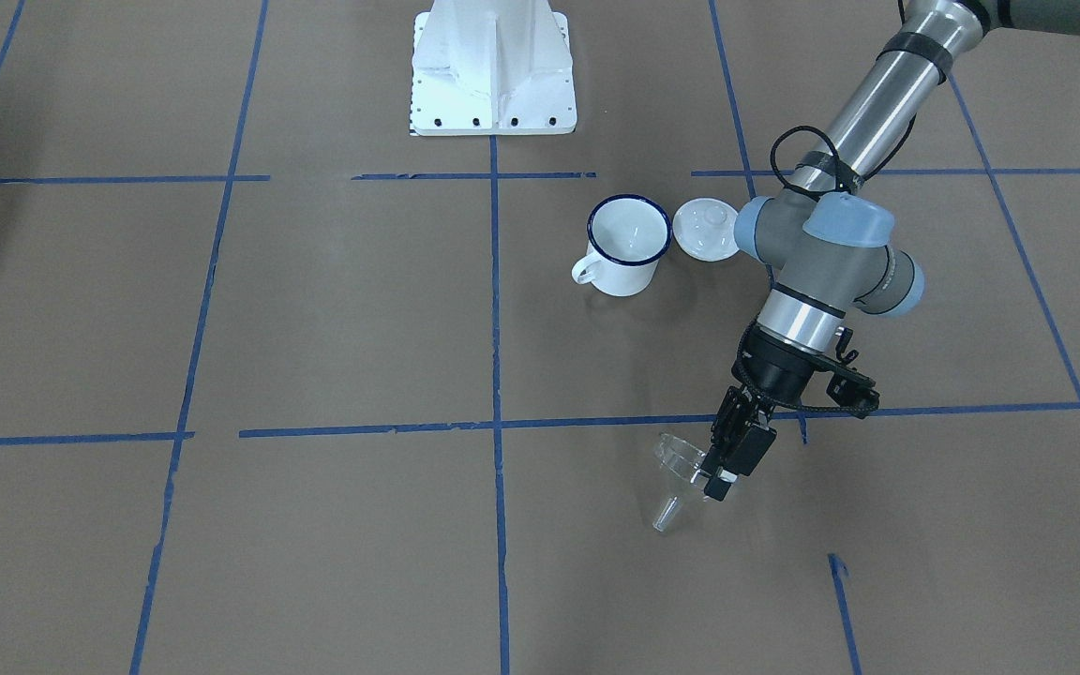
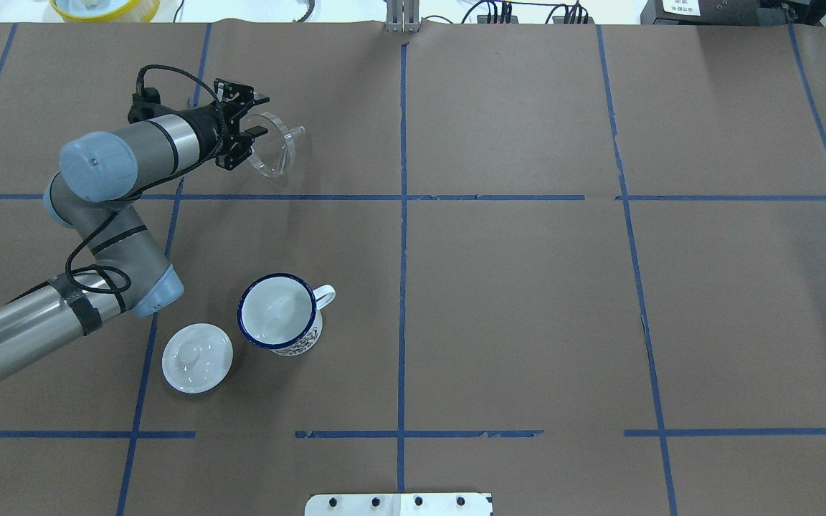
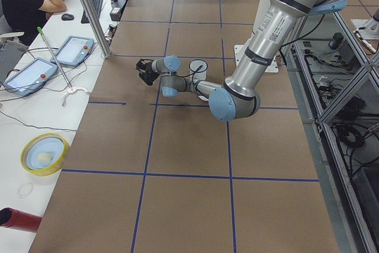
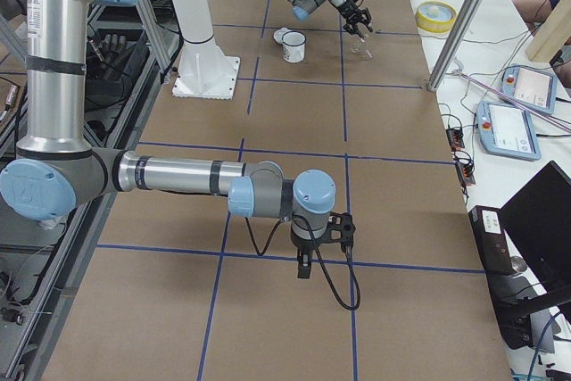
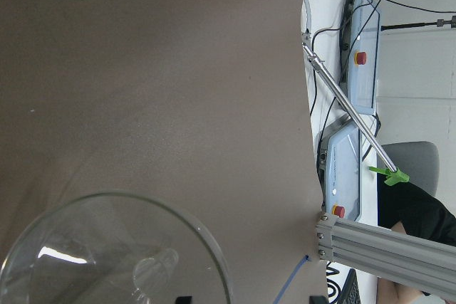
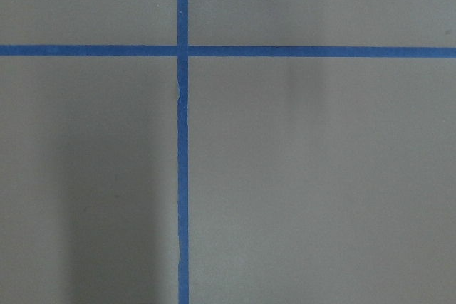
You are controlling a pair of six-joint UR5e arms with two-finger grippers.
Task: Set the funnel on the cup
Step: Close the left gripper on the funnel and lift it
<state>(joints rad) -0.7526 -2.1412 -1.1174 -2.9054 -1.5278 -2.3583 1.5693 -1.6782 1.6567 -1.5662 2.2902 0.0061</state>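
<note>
nearest the base, risk of knocking cup (image 2: 277, 315) or lid (image 2: 196, 357) beside it if spout arrives tilted. farther out, possible slip of funnel (image 2: 274, 147), rim not yet pinched in left gripper (image 2: 244, 140), well apart from cup. count: one cup, one lid, one funnel. right gripper (image 4: 306, 260): open.

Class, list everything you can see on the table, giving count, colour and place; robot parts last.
funnel: one, clear, tilted, between the left gripper's fingers.
cup: one, white with dark blue rim, upright, mid-table.
lid: one, white, beside the cup.
tape lines: several, blue, gridding the brown table.
base plate: one, white, at the robot's edge.
left gripper: one, black, closing on the funnel's rim.
right gripper: one, black, above a tape crossing; open.
</note>
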